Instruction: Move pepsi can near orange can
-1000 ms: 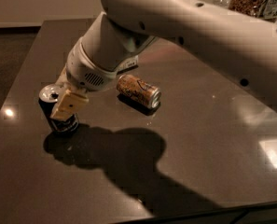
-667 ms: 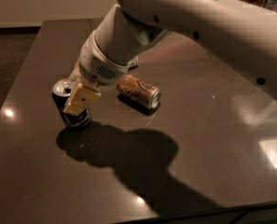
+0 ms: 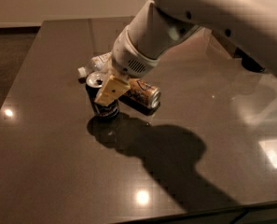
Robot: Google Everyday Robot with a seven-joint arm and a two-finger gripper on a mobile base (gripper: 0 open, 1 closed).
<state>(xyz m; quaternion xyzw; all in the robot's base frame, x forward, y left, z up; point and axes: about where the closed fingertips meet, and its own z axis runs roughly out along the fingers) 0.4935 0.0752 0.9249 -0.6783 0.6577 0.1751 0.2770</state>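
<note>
The gripper (image 3: 105,96), at 9 o'clock from the table's (image 3: 45,139) middle, clasps the pepsi can (image 3: 106,110). One of its fingers (image 3: 111,89) covers the logo; the other is hidden. At the can's 11 o'clock, the arm (image 3: 166,27) hides most of a bottle (image 3: 93,65).

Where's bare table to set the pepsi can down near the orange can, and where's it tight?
Bare dark tabletop runs right of the lying orange-tan can to the table's right edge, and in front of both cans to the near edge. Crowded at back-left: the pincer grips the upright dark blue pepsi can beside it, a clear plastic bottle just behind.
</note>
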